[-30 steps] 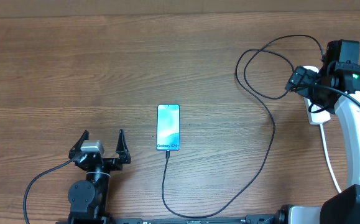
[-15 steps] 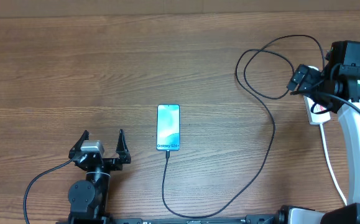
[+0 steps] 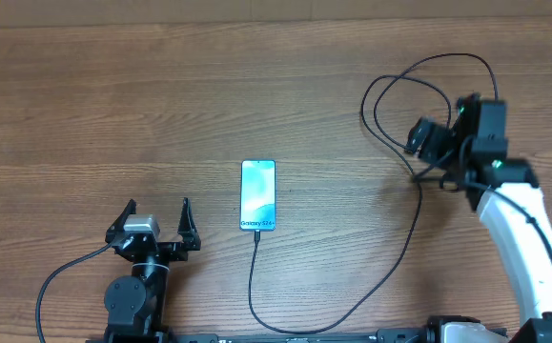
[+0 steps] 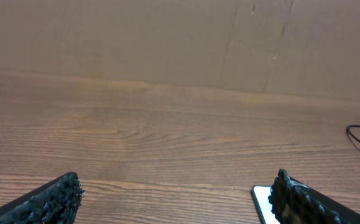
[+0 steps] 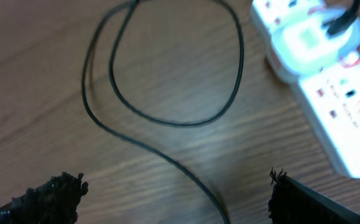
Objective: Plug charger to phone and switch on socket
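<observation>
The phone point(image 3: 258, 194) lies screen up and lit at mid-table; its corner point(image 4: 262, 200) peeks out beside my left gripper's right finger. The charger, a thin black cable point(image 3: 411, 229), runs from the phone's bottom edge, where its tip touches, round to loops at the right point(image 5: 167, 121). In the right wrist view the cable's other end enters a white adapter point(image 5: 310, 40) seated in the socket point(image 5: 344, 121), a white strip with red marks. My right gripper point(image 3: 438, 133) point(image 5: 173, 186) hangs open over the loops, left of the socket. My left gripper point(image 3: 157, 211) point(image 4: 176, 193) rests open, left of the phone.
Brown cardboard point(image 4: 167, 37) stands along the table's far edge. In the overhead view my white right arm point(image 3: 519, 229) covers the socket. A black lead point(image 3: 66, 272) trails from the left gripper to the near edge.
My right arm has swung left, off the socket and out over the cable loops. The left arm, the phone and the cable have stayed put.
</observation>
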`<state>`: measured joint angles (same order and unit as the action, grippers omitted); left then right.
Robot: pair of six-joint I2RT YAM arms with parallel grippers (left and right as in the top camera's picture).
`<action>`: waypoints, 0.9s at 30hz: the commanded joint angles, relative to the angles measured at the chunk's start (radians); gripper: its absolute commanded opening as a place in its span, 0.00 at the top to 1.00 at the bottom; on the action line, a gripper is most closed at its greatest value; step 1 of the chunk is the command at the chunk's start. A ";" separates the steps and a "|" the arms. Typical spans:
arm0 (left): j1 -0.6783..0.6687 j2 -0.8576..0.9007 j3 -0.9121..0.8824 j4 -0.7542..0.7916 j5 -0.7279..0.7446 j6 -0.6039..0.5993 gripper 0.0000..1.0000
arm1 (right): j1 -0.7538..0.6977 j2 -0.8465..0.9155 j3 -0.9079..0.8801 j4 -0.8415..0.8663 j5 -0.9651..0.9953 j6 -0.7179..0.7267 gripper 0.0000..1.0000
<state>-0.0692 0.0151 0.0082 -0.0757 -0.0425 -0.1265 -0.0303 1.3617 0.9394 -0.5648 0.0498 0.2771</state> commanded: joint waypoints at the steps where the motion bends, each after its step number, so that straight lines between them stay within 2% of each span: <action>1: 0.010 -0.011 -0.003 0.002 -0.010 0.019 0.00 | 0.013 -0.074 -0.100 0.067 -0.001 0.002 0.00; 14: 0.010 -0.011 -0.003 0.002 -0.010 0.019 0.00 | 0.013 -0.238 -0.504 0.395 -0.114 -0.024 0.00; 19: 0.010 -0.011 -0.003 0.002 -0.010 0.018 0.00 | 0.013 -0.274 -0.586 0.428 -0.123 -0.024 0.00; 27: 0.010 -0.011 -0.003 0.002 -0.010 0.019 0.00 | 0.013 -0.292 -0.589 0.407 -0.123 -0.024 0.00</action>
<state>-0.0692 0.0151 0.0082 -0.0757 -0.0425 -0.1265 -0.0235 1.0855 0.3504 -0.1600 -0.0669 0.2607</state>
